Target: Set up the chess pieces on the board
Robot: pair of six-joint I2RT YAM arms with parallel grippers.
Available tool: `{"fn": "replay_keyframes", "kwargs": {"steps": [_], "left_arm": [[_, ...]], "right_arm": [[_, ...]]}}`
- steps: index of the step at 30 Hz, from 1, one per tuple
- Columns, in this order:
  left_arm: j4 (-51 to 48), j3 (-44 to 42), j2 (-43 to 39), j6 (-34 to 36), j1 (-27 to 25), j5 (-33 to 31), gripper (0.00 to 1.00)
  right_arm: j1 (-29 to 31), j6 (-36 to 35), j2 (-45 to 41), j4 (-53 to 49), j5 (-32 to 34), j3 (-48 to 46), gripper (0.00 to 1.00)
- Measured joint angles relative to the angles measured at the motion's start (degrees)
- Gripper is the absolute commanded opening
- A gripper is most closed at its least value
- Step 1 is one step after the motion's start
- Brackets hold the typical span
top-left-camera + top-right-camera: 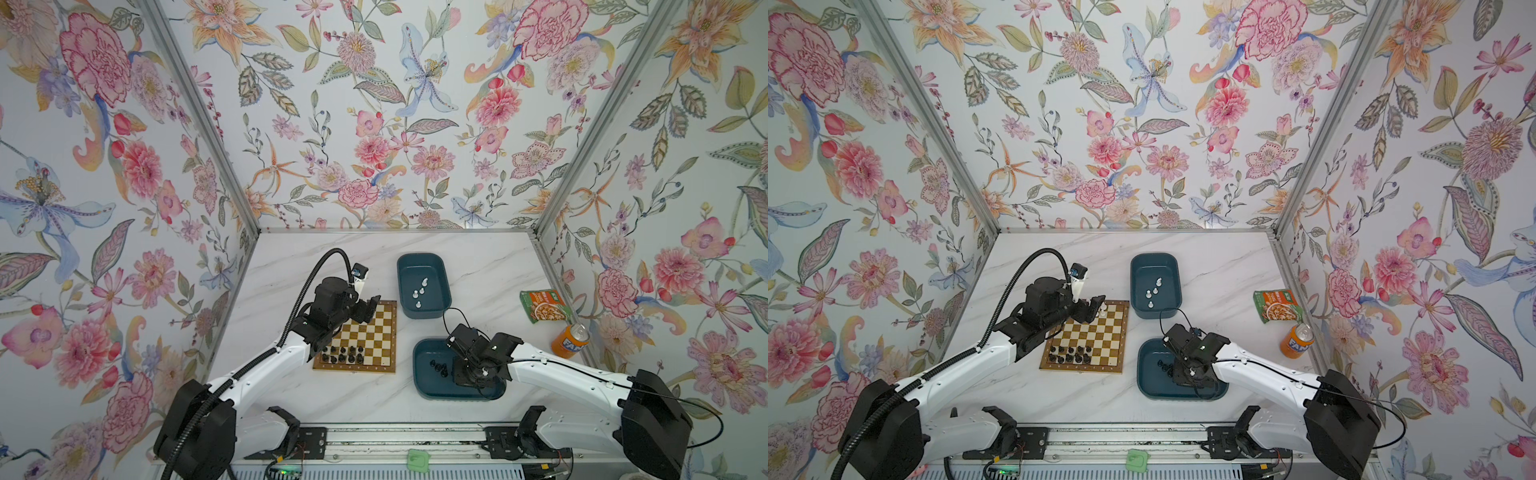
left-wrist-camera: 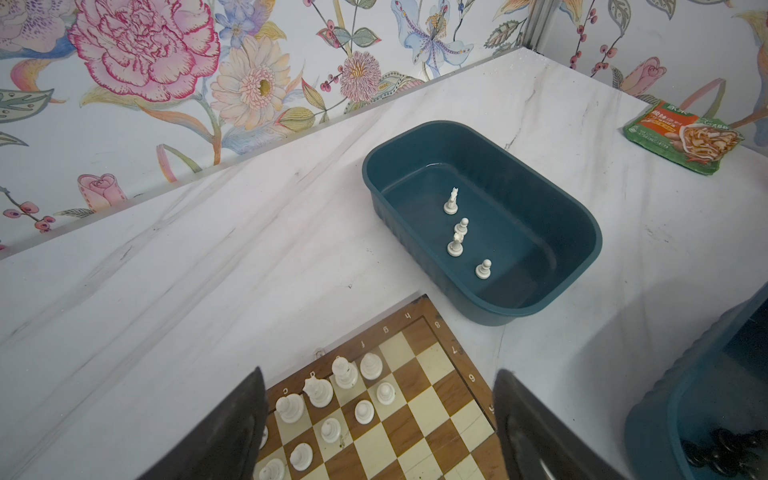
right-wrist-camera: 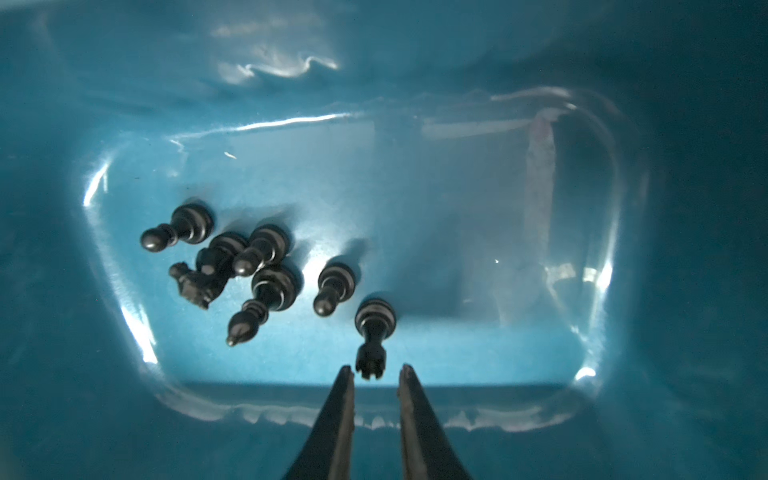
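Note:
The board (image 1: 376,332) lies at mid-table. Several black chess pieces (image 1: 343,353) stand in its near rows, and several white chess pieces (image 2: 318,390) stand in its far rows. My left gripper (image 2: 380,374) hangs open over those white pieces, holding nothing; in both top views it sits over the middle of the board's far edge. My right gripper (image 3: 377,370) reaches down into the near teal tub (image 1: 419,374). Its jaws stand a narrow gap apart. A black rook (image 3: 374,328) has its top just ahead of the tips, untouched. Several more black pieces (image 3: 266,266) stand in a cluster beside it.
The far teal tub (image 1: 424,255) holds several white pieces (image 1: 419,291). A food packet (image 1: 544,305) and an orange soda can (image 1: 571,340) sit by the right wall. Floral walls close in three sides of the marble table (image 1: 291,395).

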Motion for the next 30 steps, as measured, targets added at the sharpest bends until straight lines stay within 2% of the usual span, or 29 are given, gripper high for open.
{"fn": "replay_keyframes", "kwargs": {"steps": [30], "left_arm": [[0.00, 0.02, 0.00, 0.00, -0.04, -1.66, 0.87]], "right_arm": [[-1.38, -2.36, 2.73, 2.78, -0.04, 0.55, 0.18]]}}
